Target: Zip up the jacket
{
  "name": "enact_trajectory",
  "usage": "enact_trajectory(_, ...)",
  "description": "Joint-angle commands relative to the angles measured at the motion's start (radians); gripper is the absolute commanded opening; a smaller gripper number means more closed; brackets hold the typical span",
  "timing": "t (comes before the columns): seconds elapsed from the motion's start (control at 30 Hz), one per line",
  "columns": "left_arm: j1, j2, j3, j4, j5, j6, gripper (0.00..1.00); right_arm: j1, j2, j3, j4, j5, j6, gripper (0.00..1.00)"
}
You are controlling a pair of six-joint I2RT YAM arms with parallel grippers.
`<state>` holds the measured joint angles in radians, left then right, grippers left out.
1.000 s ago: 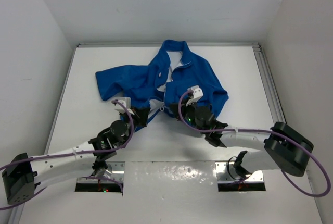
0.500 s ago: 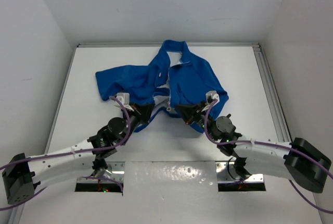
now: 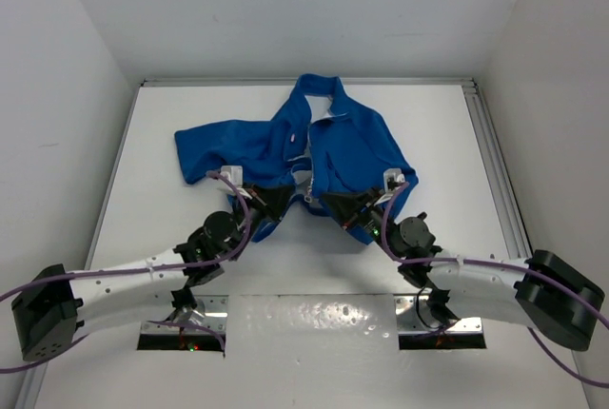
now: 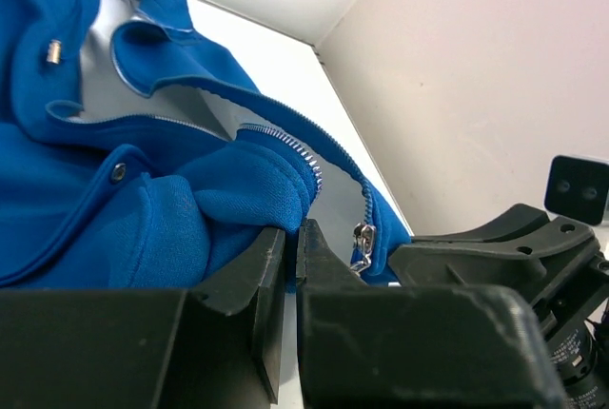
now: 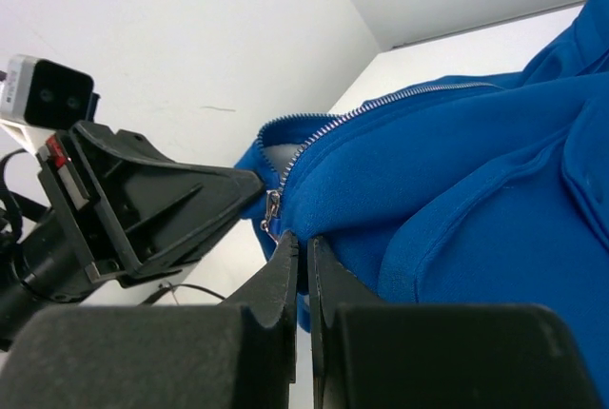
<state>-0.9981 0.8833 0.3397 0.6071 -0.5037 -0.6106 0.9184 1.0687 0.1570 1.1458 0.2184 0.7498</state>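
Your top camera looks steeply down from above and behind the arm bases, far enough off to take in the whole table (image 3: 433,119) and the jacket (image 3: 354,147). Each wrist camera sits just behind its own fingertips and looks low along them, very near the cloth: left gripper (image 4: 290,234), right gripper (image 5: 303,241). Both share the zipper slider (image 4: 363,242) just ahead of the tips. Each also sees the opposite gripper beyond it.

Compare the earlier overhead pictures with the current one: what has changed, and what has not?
The right arm's wrist swung out rightward, while the right gripper kept its place at the hem of the jacket. The left gripper edged right. Both stayed shut on the hem; the jacket is still unzipped, in place.
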Motion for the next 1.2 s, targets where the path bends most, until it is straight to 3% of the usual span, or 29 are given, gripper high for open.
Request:
enact_trajectory(0.0,0.001,0.006,0.018,0.149,0.046,-0.012,0.00,0.000,-0.009,0.003,0.132,-0.019,0.036,0.00)
enact_trajectory(0.33,0.003,-0.078,-0.044,0.226,0.194,-0.011,0.00,0.002,-0.052,-0.011,0.129,-0.079,0.059,0.00)
enact_trajectory(0.67,0.003,-0.017,-0.005,0.232,0.261,-0.031,0.00,0.000,-0.064,-0.014,0.124,-0.108,0.059,0.00)
enact_trajectory(1.17,0.003,-0.026,-0.001,0.238,0.241,-0.021,0.00,0.002,-0.125,-0.040,0.078,-0.116,0.049,0.00)
